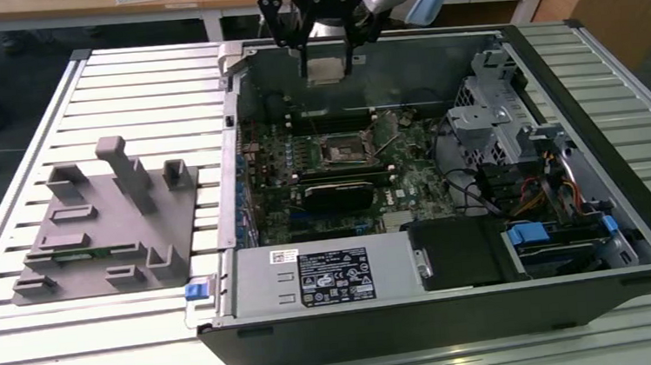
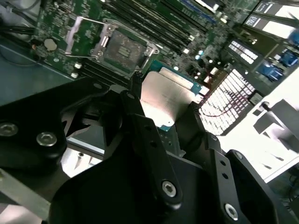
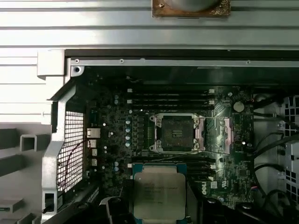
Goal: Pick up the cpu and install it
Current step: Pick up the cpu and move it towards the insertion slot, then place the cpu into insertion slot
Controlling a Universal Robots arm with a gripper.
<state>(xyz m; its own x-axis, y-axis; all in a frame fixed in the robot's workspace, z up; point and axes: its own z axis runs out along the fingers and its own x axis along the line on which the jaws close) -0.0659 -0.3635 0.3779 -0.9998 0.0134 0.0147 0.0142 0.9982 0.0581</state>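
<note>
- Over the far wall of the case [image 1: 453, 316], at twelve o'clock from the socket [image 1: 344, 149] in the exterior view, the cpu [image 1: 323, 69] hangs in the gripper [image 1: 325, 58], well clear of the board [image 1: 419, 184].
- The fingers [image 2: 140, 121] are clamped on two opposite edges of the cpu. In both wrist views its pale metal top lies bare between them.
- The socket sits bare, mid-board. We judge its plate [image 3: 227, 135] to be swung open, lying at the socket's three o'clock in the exterior view.
- The step in hand, as we read it, is carrying the cpu across to the socket. To do it well we would hold the chip flat and bring its edges square to the socket frame before it goes any lower.
- We cannot tell from here which corner carries the orientation mark, so we would check that against the socket rather than trust the grip.
- The main risk we see is the chip coming in tilted or sliding sideways, which could bend the contacts. A straight, slow descent with no push seems safest.
- Memory slots [image 3: 170, 95] run close to the socket, so the fingers have little room to spare.
- The tray [image 1: 31, 288] lies at nine o'clock from the case, well apart, with a memory stick [image 1: 81, 251] resting in it.
</note>
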